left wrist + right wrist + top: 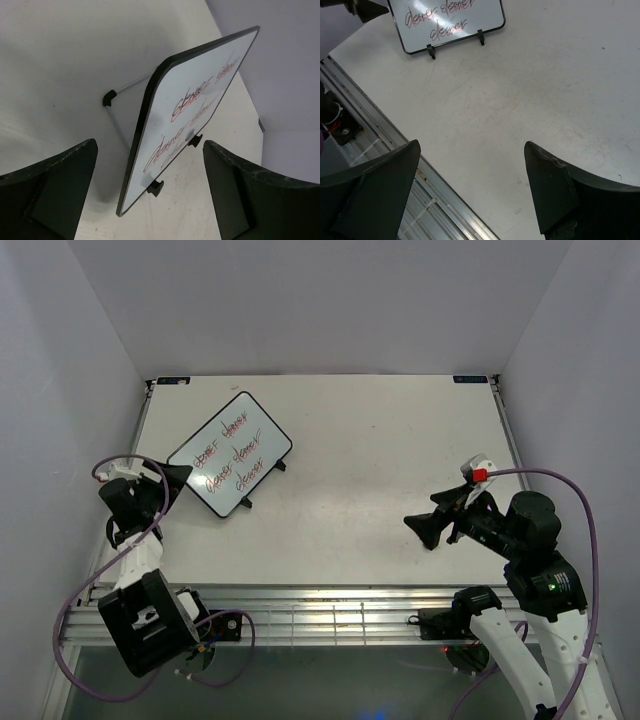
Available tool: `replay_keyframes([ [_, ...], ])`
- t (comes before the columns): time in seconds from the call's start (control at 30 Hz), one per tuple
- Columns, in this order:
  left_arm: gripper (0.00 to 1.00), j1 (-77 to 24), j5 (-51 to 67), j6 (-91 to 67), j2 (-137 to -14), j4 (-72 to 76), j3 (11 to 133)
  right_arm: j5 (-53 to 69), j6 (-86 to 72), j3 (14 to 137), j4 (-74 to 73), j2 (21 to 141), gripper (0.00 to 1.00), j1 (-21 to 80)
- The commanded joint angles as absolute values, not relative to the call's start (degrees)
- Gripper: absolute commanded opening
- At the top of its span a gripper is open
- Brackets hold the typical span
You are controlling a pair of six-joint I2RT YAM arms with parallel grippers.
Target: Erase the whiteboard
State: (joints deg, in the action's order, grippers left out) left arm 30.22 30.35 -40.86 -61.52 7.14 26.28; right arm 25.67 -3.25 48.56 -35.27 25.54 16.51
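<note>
While writing covers the whiteboard (pixel 231 454) at ten o'clock, left gripper (pixel 176 478) and right gripper (pixel 426 530) fingers are spread, empty; approach is judged, wiping contact called for.

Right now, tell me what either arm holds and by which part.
Nothing is held. The left gripper and right gripper both have open, empty jaws; the whiteboard stands free.

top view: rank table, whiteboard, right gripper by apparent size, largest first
1. table
2. whiteboard
3. right gripper, clearly smaller than the board
No close calls.
</note>
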Motion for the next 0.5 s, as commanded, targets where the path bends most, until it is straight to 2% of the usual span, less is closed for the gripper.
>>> replay_keyframes([
  [0.0,0.96,30.5,39.6,-43.0,-64.7,26.6,23.9,31.0,-1.6,51.1,-31.2,24.7,0.90,16.4],
  [0.07,0.95,30.5,42.6,-44.4,-67.8,36.6,20.8,33.6,-1.1,51.4,-30.7,24.2,0.90,16.3],
  [0.13,0.93,30.5,46.0,-45.0,-70.0,39.8,19.8,34.6,-1.1,51.6,-29.9,23.3,0.90,16.4],
  [0.47,0.76,30.5,52.5,-34.3,-80.6,35.0,26.6,36.6,-0.3,54.5,-30.6,22.2,0.90,16.7],
])
